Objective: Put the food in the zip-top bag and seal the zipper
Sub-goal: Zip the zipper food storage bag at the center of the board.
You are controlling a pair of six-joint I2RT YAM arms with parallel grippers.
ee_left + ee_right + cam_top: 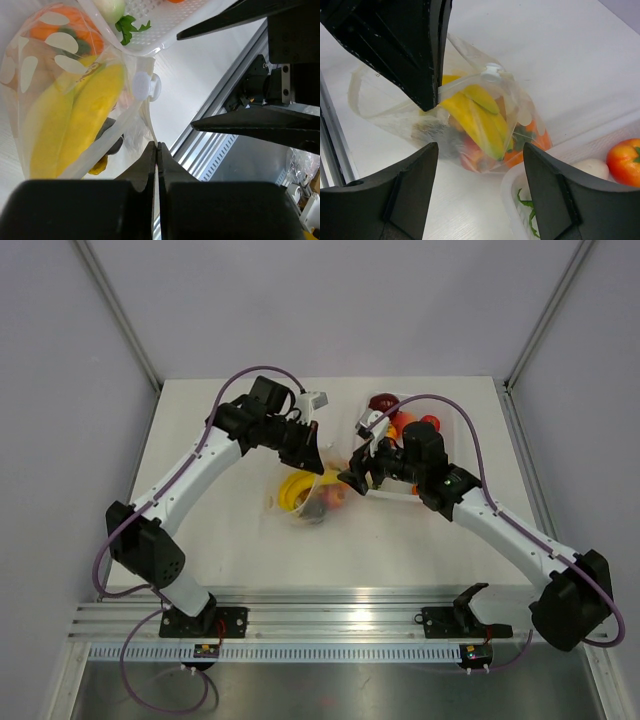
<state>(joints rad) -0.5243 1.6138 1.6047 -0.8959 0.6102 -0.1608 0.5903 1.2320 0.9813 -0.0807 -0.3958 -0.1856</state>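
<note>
Black fingers of the left gripper (157, 146) fill the foreground of its wrist view, pressed together on the mouth edge of the see-through, white-blotched plastic zip-top bag (35, 65). Seen from above, that bag lies at the table's middle, with the white rectangular plastic tray (145, 20) at its two o'clock. The right gripper (355, 478) hangs just at the bag's three o'clock side, jaws apart and holding nothing.

Inside the bag are glossy yellow toy bananas (470, 112), an orange piece (537, 142) and a red piece (470, 159). In the tray wait a dark purple piece (383, 402), a red-orange tomato-like piece (625, 160) and a white bulb with green leaves (592, 167). By my judgement the filling is partly done. Those pieces have yet to go in, and the zipper, marked by its round white slider (492, 72), looks unsealed, since the mouth gapes. No brand or writing can be read anywhere.
</note>
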